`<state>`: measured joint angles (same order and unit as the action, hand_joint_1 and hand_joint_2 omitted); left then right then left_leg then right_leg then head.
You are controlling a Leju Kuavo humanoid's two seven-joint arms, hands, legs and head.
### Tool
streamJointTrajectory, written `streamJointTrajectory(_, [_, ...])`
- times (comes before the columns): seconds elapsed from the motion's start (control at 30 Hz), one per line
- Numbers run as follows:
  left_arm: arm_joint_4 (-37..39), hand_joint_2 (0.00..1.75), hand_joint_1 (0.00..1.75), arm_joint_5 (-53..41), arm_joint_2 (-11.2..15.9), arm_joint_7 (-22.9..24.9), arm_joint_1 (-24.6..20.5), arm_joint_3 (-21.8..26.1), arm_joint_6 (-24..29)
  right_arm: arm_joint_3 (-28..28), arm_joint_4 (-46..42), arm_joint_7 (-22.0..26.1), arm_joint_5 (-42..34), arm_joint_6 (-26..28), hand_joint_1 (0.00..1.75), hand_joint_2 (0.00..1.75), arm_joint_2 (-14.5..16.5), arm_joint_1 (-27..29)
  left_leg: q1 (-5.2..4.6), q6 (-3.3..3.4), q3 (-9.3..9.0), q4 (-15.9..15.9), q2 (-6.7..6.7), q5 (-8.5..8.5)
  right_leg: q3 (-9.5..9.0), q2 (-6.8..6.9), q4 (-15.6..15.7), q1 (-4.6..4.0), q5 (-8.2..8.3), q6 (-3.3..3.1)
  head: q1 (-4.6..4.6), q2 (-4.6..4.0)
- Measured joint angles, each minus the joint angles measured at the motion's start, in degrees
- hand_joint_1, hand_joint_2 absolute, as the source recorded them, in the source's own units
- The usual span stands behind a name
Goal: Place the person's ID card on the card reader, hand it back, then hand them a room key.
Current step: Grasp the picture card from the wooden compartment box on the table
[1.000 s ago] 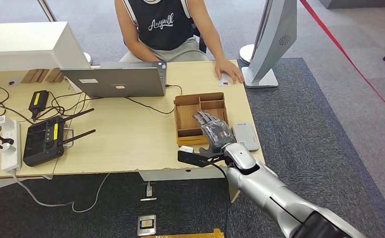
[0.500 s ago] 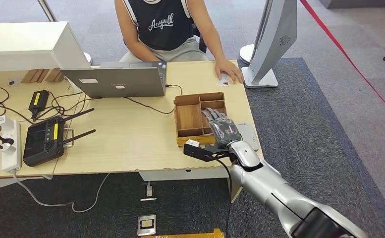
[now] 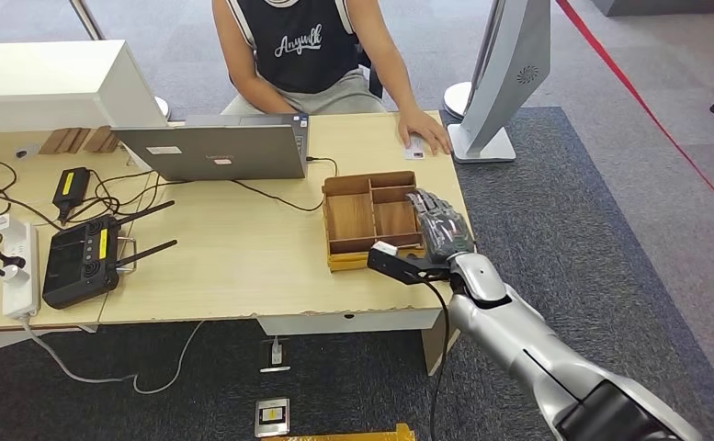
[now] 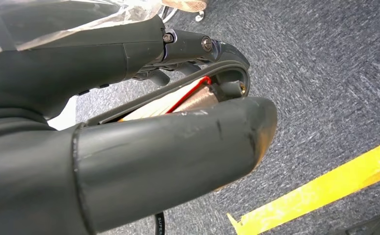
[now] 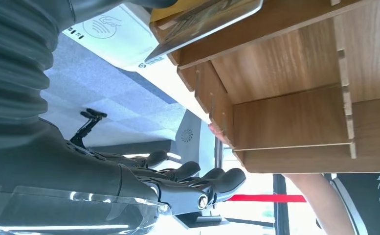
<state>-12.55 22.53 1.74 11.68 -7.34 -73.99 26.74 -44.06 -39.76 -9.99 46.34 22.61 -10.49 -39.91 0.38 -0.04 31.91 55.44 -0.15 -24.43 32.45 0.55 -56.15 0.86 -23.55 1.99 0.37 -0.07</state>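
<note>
On wooden desk (image 3: 243, 248), grey carpet (image 3: 592, 230) around

silver arm (image 3: 527, 340), dark, possibly grey hand (image 3: 440, 230)

A table (image 3: 243, 266) stood before a seated person (image 3: 307, 55). A laptop (image 3: 215, 152) sat near the far edge, with a remote controller (image 3: 82, 262) and a power strip (image 3: 17, 266) to its left. A divided tray (image 3: 367, 220) lay right of the laptop. The person's hand (image 3: 424, 129) rested on a card (image 3: 414, 147) behind the tray.
</note>
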Motion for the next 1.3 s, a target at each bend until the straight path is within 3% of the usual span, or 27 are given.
streamJointTrajectory(0.83, [0.00,0.00,0.00,-0.85,0.56,-0.31,-0.02,0.00,-0.95,1.04,0.04,1.05,-0.21,-0.28,0.00,1.75,-0.87,0.33,0.00,0.00,0.01,0.00,0.00,0.00,0.00,0.00,0.00,0.00,0.00,0.00,0.00,0.00])
streamJointTrajectory(1.3, [0.00,0.00,0.00,-0.85,0.57,0.22,-0.05,-0.01,-0.99,0.47,0.09,3.89,-0.07,-3.67,0.00,1.75,0.68,0.77,0.01,0.00,0.01,0.00,0.00,0.00,0.00,0.00,-0.01,0.00,0.00,0.00,0.00,0.00])
